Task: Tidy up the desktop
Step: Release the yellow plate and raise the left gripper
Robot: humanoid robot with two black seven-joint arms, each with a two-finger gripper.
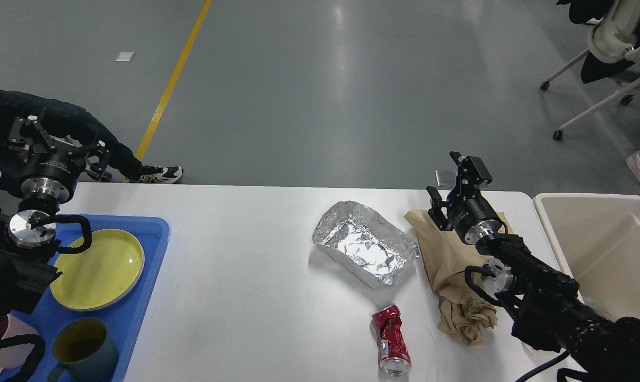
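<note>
The white desktop (235,254) carries a crumpled foil tray (365,244) right of centre, a crushed red can (391,339) in front of it, and a crumpled brown paper bag (452,281) to their right. My right gripper (455,181) is open and empty, hovering above the far end of the paper bag, and its arm hides part of the bag. My left gripper (60,142) is open and empty, raised over the table's far left edge, above the blue tray (139,307).
The blue tray holds a yellow plate (99,268) and a dark mug (84,347). A beige bin (606,249) stands at the table's right end. A person's leg and shoe (160,172) are behind the left gripper. An office chair (611,53) stands at far right.
</note>
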